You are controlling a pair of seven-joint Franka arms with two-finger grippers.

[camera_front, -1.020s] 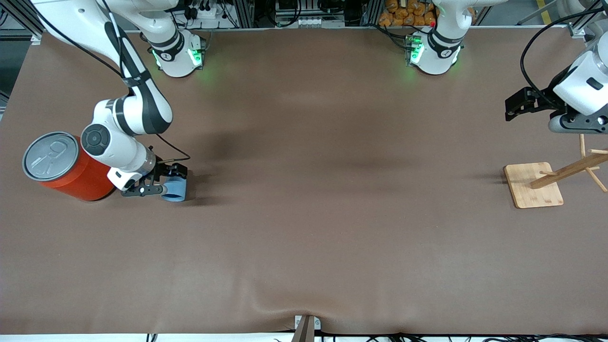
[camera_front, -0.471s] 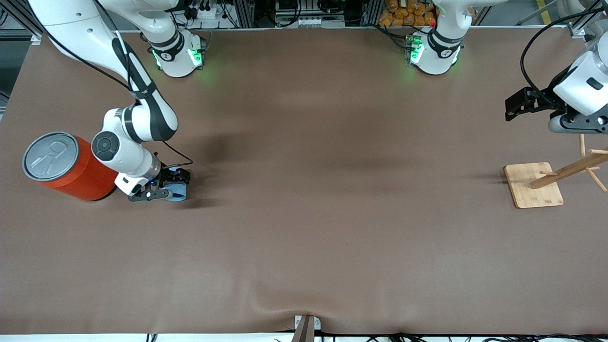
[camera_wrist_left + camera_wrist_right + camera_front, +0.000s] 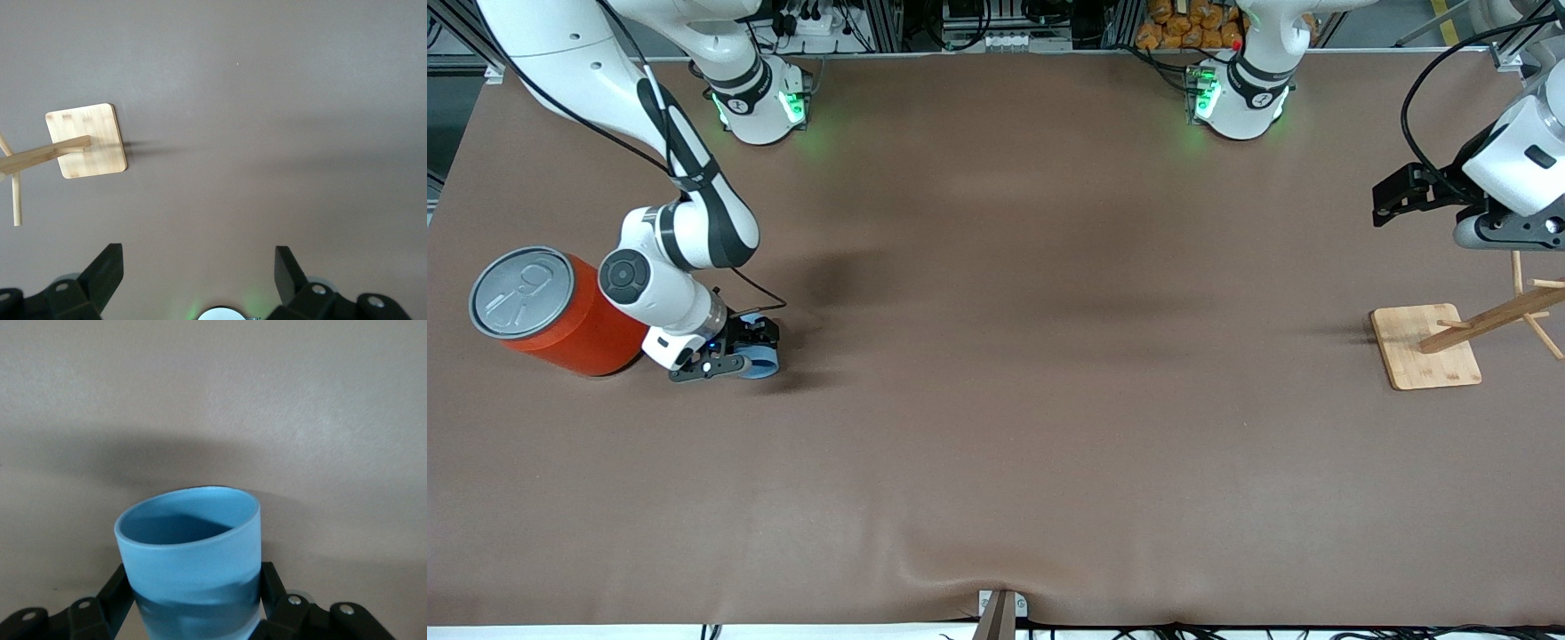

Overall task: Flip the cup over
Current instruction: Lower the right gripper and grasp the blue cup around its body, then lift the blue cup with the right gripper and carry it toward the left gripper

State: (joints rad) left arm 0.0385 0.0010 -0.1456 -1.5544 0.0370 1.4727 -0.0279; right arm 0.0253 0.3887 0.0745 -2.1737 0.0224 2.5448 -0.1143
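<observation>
The small light-blue cup (image 3: pixel 760 364) is at the table's right-arm end, beside the orange can. My right gripper (image 3: pixel 738 351) is shut on it, one finger on each side of the cup. In the right wrist view the cup (image 3: pixel 190 553) fills the space between the fingers (image 3: pixel 117 593), with its open mouth and darker inside showing. I cannot tell whether the cup rests on the table. My left gripper (image 3: pixel 1392 197) is open and empty, up over the table's left-arm end above the wooden stand, and waits. In the left wrist view its fingers (image 3: pixel 107 270) stand wide apart.
A large orange can (image 3: pixel 551 316) with a grey pull-tab lid stands close beside the right arm's wrist. A wooden stand (image 3: pixel 1427 345) with a square base and slanted pegs is at the left-arm end; it also shows in the left wrist view (image 3: pixel 87 141).
My right gripper has sunk lower and closed on the cup, shifting slightly away from the can. The left arm has not moved.
</observation>
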